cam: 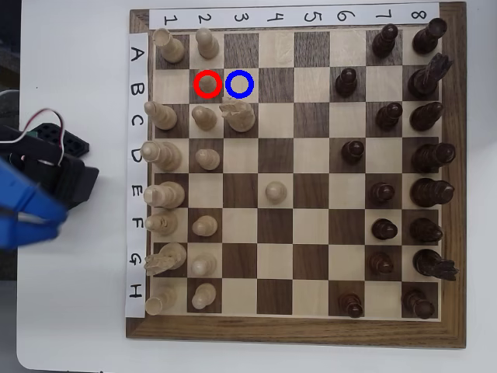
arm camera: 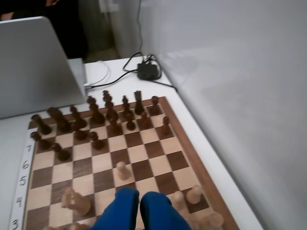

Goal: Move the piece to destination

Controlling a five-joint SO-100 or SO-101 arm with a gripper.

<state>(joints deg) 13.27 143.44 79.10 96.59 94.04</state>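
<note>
The piece, a small pale pawn with a round top, stands on a dark square inside a red ring in the overhead view, near the board's upper left. The destination is the light square just right of it, marked with a blue ring and bare. My gripper sits off the board's left edge beside rows E and F, far from the piece. Its blue fingers are shut with nothing between them. In the wrist view the gripper enters from the bottom edge; the piece and the rings are out of that view.
A pale knight stands just below the destination, with pale pawns beside it. One lone pale pawn is mid-board. Dark pieces fill the right columns. A laptop and a black box with cables lie beyond the board.
</note>
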